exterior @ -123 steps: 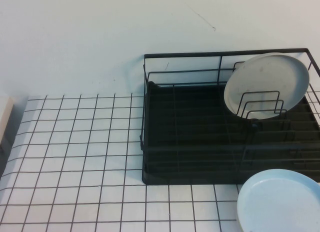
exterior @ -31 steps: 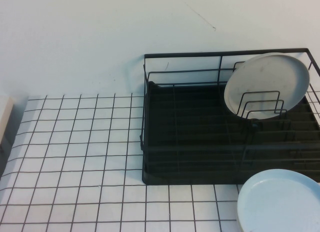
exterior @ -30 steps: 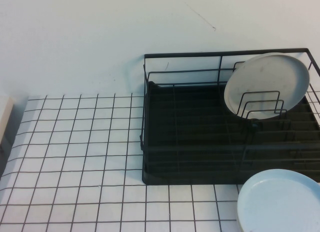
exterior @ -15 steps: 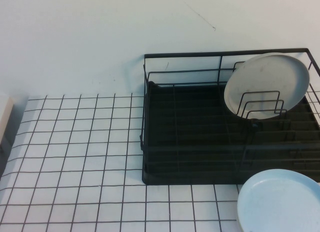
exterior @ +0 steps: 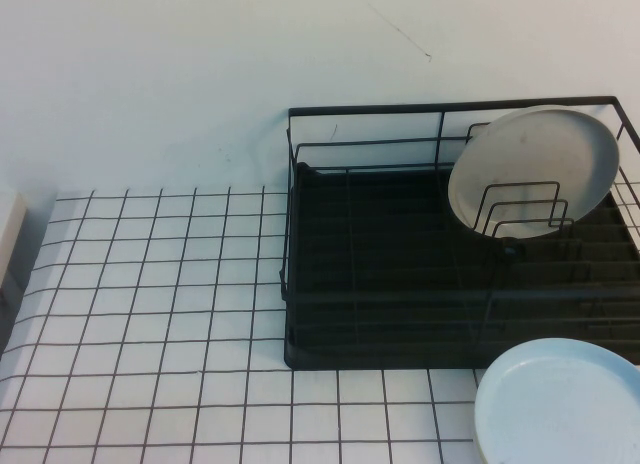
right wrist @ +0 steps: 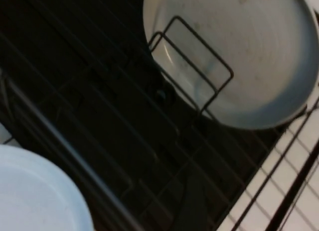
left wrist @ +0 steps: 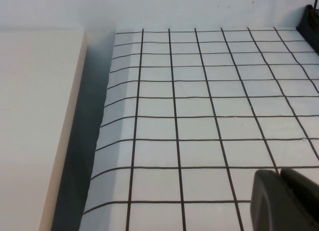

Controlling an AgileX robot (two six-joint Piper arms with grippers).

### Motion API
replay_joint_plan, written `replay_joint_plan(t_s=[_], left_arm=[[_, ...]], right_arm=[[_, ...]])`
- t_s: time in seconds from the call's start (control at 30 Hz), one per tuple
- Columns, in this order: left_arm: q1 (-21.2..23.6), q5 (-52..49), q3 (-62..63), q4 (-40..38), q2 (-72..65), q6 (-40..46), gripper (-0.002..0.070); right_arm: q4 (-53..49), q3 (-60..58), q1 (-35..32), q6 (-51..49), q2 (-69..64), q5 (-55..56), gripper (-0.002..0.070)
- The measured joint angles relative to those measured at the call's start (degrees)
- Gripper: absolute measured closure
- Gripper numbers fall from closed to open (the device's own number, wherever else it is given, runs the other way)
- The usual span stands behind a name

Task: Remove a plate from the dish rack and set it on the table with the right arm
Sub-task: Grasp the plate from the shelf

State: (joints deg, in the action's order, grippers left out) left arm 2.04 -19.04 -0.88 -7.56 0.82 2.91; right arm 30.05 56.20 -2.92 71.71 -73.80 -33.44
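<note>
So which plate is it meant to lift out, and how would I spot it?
Find the black wire rack on the gridded table. The plate stands tilted at its far right end, leaning behind the wire dividers. It is off-white and speckled, unlike the pale blue plate lying flat outside the rack. Neither tool is near it in the high view.

wall: plain white, faint dark scratch | cream board: beside the gridded surface's edge | light: even

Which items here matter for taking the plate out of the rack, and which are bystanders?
Job:
off-white plate, upright in the dividers
dish rack
table
right gripper, dimly in view in its wrist picture

Bystanders:
pale blue plate
left gripper, low over the table
</note>
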Motion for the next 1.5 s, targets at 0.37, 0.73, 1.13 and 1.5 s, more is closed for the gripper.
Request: replay_joint_plan(t_s=[0.37, 0.73, 1.13, 1.5], left_arm=[[0.0, 0.0, 0.0, 0.0, 0.0, 0.0, 0.0678], [0.0, 0.0, 0.0, 0.0, 0.0, 0.0, 0.0678], [0.0, 0.0, 0.0, 0.0, 0.0, 0.0, 0.0678], [0.0, 0.0, 0.0, 0.0, 0.0, 0.0, 0.0678]], right_arm=[[18.97, 13.07, 0.0, 31.28, -18.4, 3.68, 0.0119], [21.25, 23.03, 0.0, 32.46, -32.91, 6.51, 0.0192], [32.26, 23.94, 0.0, 37.03, -36.49, 9.34, 0.0626], [42.07, 23.94, 0.0, 39.6, -25.89, 9.19, 0.0651]])
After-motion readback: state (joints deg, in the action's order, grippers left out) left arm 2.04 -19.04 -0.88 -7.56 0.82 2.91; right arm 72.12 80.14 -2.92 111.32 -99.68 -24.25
